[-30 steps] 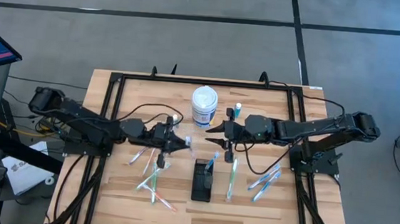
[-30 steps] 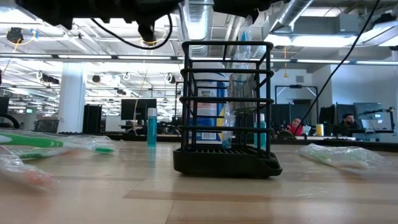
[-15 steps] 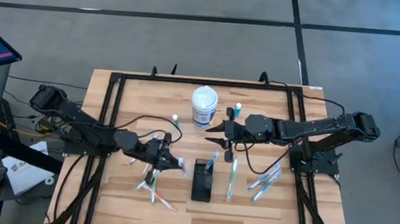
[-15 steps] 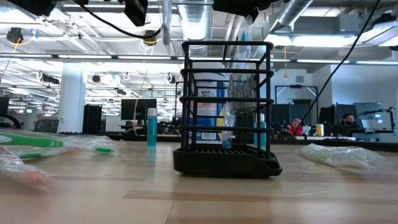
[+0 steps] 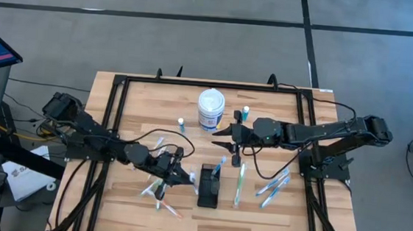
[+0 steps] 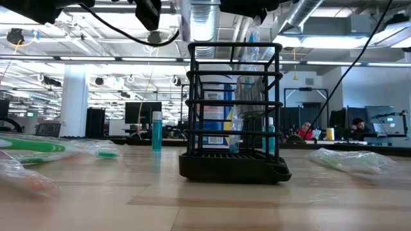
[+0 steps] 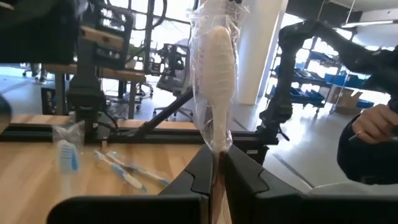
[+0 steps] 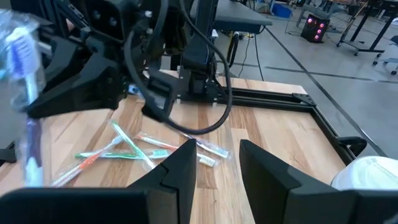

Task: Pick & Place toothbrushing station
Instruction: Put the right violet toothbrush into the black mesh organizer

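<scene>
**Left gripper holds a wrapped toothbrush**

The left gripper (image 5: 180, 174) is pinched tight on a wrapped toothbrush (image 7: 214, 74). It is just left of the black toothbrush holder (image 5: 208, 187) at the table's middle front. The right gripper (image 5: 226, 139) waits behind the holder, fingers apart, holding nothing.

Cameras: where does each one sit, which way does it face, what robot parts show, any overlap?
High: overhead, straight down; both arms, black holder, white tub.
Low: table height, level across; holder close, arm parts along the top.
Left wrist: past left gripper shut on a wrapped toothbrush.
Right wrist: past open right gripper toward the left arm.
Shared: high and low both show the holder.
</scene>
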